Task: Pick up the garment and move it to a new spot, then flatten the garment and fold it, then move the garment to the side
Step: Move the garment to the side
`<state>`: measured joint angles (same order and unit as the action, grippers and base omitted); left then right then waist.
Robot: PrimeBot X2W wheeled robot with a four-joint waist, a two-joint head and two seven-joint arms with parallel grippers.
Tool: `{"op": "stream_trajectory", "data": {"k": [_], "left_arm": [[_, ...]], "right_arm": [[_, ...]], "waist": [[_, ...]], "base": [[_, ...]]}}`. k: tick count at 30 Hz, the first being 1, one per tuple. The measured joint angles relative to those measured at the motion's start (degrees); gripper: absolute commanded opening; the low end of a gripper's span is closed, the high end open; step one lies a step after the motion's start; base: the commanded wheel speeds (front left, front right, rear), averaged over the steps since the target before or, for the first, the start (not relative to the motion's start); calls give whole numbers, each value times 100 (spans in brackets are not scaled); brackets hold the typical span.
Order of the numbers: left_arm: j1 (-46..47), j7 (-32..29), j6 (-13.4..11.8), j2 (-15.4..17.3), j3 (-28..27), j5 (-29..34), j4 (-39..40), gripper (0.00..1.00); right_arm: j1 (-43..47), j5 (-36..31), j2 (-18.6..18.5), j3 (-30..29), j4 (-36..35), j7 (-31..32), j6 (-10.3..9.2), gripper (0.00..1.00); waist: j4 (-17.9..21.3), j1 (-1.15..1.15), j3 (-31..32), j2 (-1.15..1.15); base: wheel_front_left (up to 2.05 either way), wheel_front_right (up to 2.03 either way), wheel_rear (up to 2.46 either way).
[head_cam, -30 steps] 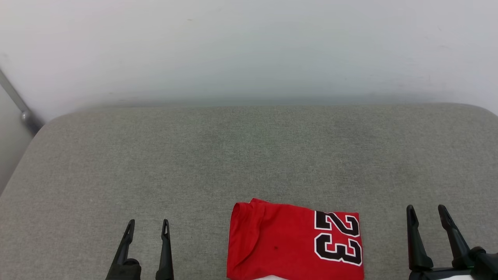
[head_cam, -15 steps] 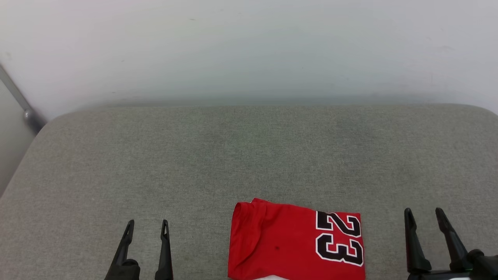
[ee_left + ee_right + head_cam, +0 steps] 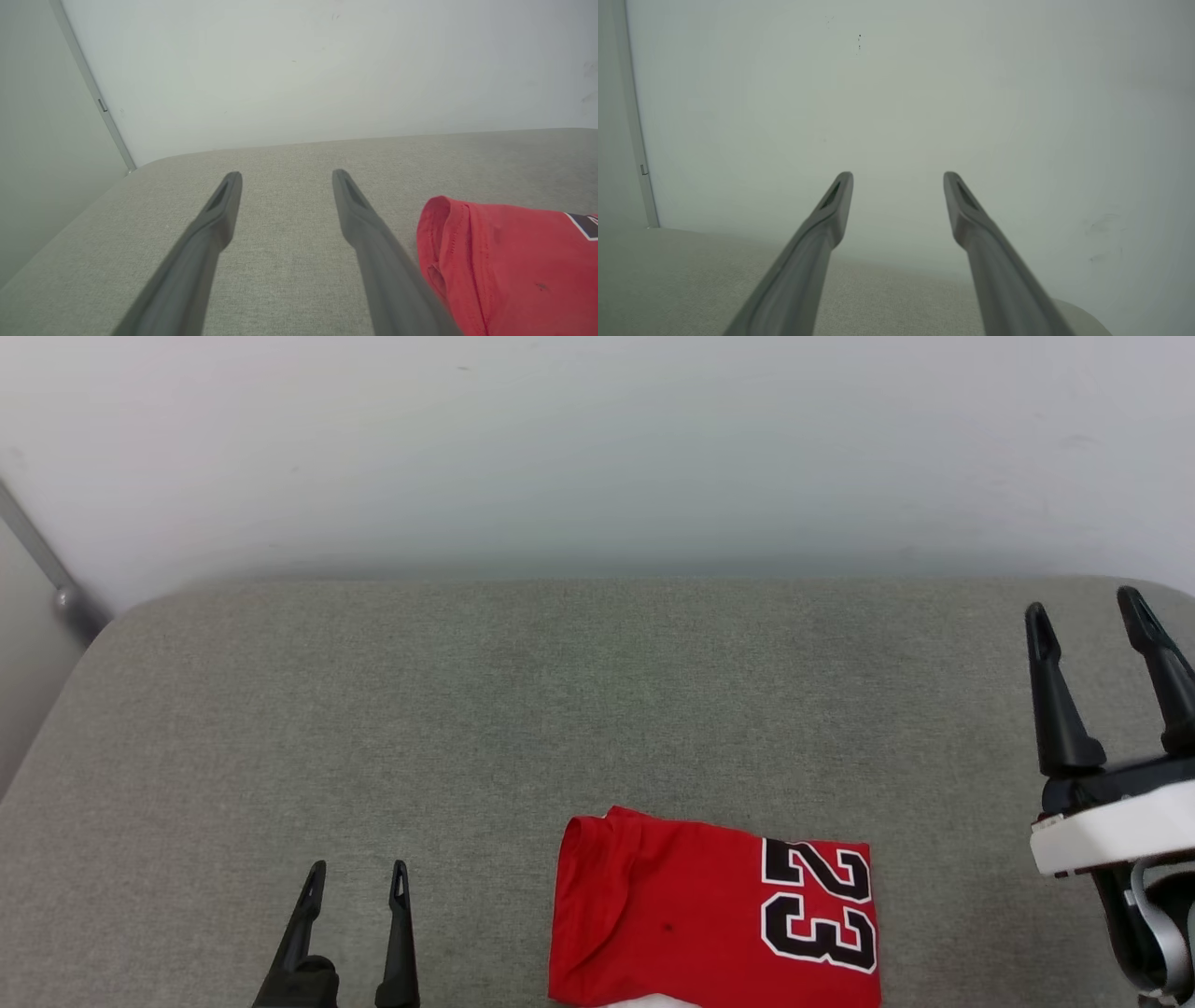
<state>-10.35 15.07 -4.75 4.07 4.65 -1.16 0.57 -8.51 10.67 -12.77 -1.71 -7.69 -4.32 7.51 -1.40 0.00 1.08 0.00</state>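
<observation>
Both left fingers (image 3: 400, 933) and right fingers (image 3: 1050, 700) stand apart, tapered, flanking the folded garment (image 3: 672, 924) on woven cushion (image 3: 467, 709).

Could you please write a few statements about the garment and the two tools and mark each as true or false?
1. The garment lies folded on the grey cushion with the number 23 facing up. True.
2. The left tool is shut on the garment. False: its jaws stand open beside the garment and grip nothing.
3. The right tool is open and holds nothing. True.
4. In the head view, the left tool reaches higher up the picture than the right tool. False: the right tool reaches much higher, near the cushion's far edge.
</observation>
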Motion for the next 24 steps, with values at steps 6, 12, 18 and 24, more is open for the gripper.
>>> {"op": "stream_trajectory", "data": {"k": [6, 12, 18, 24], "left_arm": [[5, 0, 0, -18, -2, -1, 1, 100], [38, 0, -1, -45, 43, -2, 26, 100], [272, 0, 20, -58, 91, -1, 60, 100], [446, 0, 22, -70, 158, 0, 76, 100]], "right_arm": [[-418, 849, -713, 666, 22, 1987, 0, 100], [-392, 2297, -1477, 1157, 269, 3925, 0, 100], [23, 3513, -1759, 1204, 550, 5065, 0, 100], [406, 4198, -1818, 1184, 680, 5435, 0, 100]], "waist": [[-77, 0, -38, 0], [-136, 0, -172, 0], [-227, 0, -473, 0], [-326, 0, -789, 0]], "base": [[0, 0, 0], [0, 0, 0], [0, 0, 0], [0, 0, 0]]}}
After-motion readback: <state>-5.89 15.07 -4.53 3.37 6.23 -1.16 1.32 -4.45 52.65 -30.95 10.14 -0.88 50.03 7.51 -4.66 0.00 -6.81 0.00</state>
